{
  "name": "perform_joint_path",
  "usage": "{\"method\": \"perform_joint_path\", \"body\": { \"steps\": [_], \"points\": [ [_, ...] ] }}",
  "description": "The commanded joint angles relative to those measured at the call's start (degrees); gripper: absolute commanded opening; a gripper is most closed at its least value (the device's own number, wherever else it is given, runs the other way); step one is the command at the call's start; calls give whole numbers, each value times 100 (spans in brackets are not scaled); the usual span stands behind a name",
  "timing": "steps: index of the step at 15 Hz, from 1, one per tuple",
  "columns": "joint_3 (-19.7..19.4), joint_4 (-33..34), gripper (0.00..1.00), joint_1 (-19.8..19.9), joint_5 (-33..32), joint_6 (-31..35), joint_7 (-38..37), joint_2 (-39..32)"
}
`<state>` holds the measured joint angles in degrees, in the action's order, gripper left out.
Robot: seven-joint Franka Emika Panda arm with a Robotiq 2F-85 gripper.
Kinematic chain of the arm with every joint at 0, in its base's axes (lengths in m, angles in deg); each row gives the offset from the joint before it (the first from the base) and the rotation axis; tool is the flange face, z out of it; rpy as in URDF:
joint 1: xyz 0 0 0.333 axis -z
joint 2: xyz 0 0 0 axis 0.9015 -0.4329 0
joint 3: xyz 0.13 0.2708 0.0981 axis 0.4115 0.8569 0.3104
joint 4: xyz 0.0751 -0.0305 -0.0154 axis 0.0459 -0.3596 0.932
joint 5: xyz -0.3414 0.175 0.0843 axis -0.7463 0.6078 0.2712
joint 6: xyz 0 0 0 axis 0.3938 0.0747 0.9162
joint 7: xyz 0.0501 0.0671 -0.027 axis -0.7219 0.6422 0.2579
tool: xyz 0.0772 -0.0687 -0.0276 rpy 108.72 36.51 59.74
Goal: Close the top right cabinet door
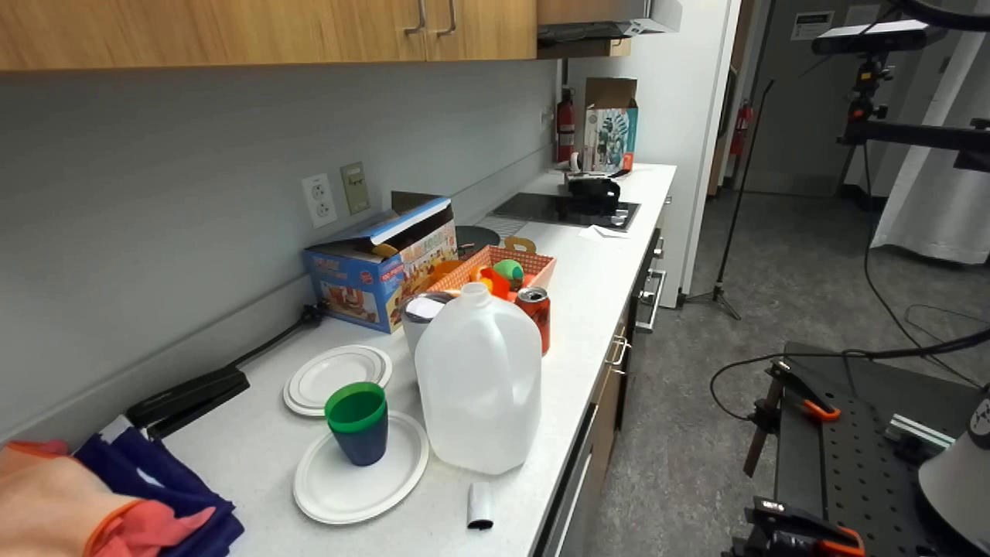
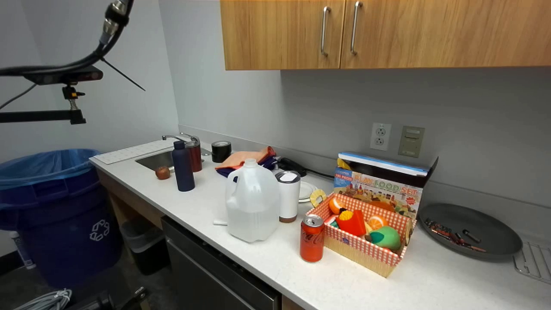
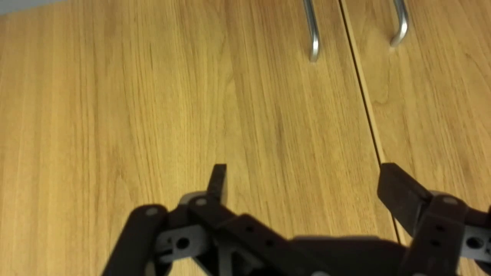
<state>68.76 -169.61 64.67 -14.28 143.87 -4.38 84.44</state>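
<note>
Right cabinet door (image 1: 495, 32): in an exterior view we find it high up (only its lower part shows), flush with the left door (image 1: 232, 35) and apparently shut.
Jug (image 1: 476, 379): we see it upright on the white bench (image 1: 580, 278), hiding part of a red can (image 1: 541, 313).
Cups (image 1: 357, 433): a green one sits nested in a dark blue one, both on a white plate (image 1: 329, 495).
Box (image 1: 348, 298): blue, its top flaps raised, it stands near the wall (image 1: 155, 193).

Right door's handle (image 2: 355, 28): in an exterior view it runs upright next to the left door's handle (image 2: 324, 32), with a narrow seam (image 2: 343, 34) between them.
Basket (image 2: 359, 244): red-checked and heaped with toy food (image 2: 354, 221), it stands in front of the box, just beside the can.
Pan (image 2: 465, 214): dark and round, it holds small pieces (image 2: 472, 236) too fine for us to name.
Tumbler (image 2: 288, 196): white, upright, just beside the jug.
Bottle (image 2: 183, 168): dark blue, upright, near the sink (image 2: 150, 161).
Bin (image 2: 56, 224): blue and lined with a blue bag (image 2: 47, 165), it stands near the sink end of the bench.

Pincer (image 3: 303, 184): in the wrist view we see it spread wide, its fingers (image 3: 399, 191) well apart and holding nothing; whether it touches a door, we cannot tell.
Cabinet panels (image 3: 191, 115): two of them fill most of the view behind the fingers, one showing far more than its neighbour; which is the right-hand door, we cannot say from here.
Seam: it slants down the view and passes behind one finger.
</note>
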Motion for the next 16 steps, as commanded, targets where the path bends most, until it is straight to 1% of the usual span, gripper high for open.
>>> {"method": "perform_joint_path", "body": {
  "steps": [1, 5, 9, 12, 16],
  "points": [
    [199, -958, 100, 123, -451, 105, -290, 703],
    [256, -1870, 100, 121, -744, 206, -408, 1378],
    [277, -2640, 100, 61, -820, 209, -405, 2069],
    [294, -3074, 100, 22, -833, 203, -387, 2511],
    [276, -3483, 100, -4, -840, 174, -378, 2980]
  ]
}}
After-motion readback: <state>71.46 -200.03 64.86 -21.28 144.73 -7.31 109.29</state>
